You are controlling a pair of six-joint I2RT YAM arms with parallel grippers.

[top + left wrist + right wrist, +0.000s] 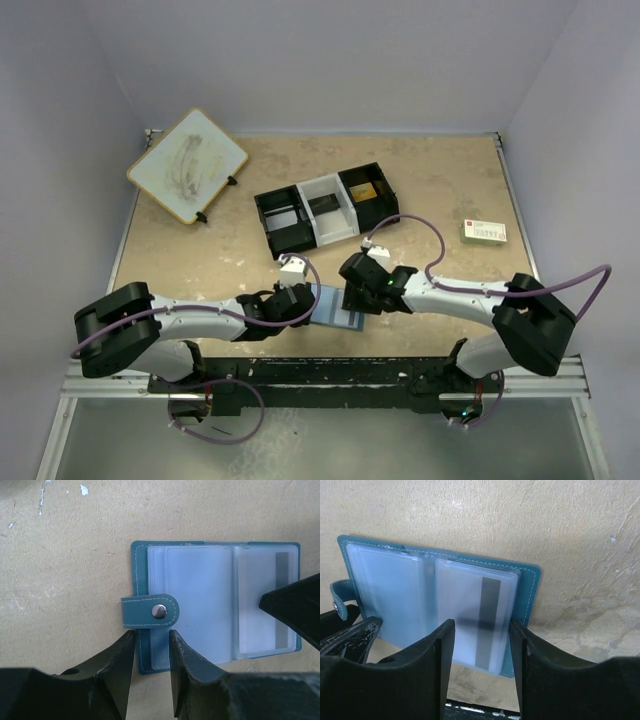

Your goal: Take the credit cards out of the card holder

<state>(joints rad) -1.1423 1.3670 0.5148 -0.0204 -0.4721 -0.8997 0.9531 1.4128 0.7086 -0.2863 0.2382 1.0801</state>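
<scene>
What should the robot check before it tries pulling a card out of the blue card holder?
1. Card holder lying open on the table: ok.
2. Card with grey stripe showing in a clear pocket: ok.
3. Right end effector lined up with that card, jaws apart on either side of it: ok.
4. Card pinched and ready to slide out: not ok, nothing is gripped yet.
5. Left end effector pinning the cover down beside the snap tab: cannot tell.
</scene>
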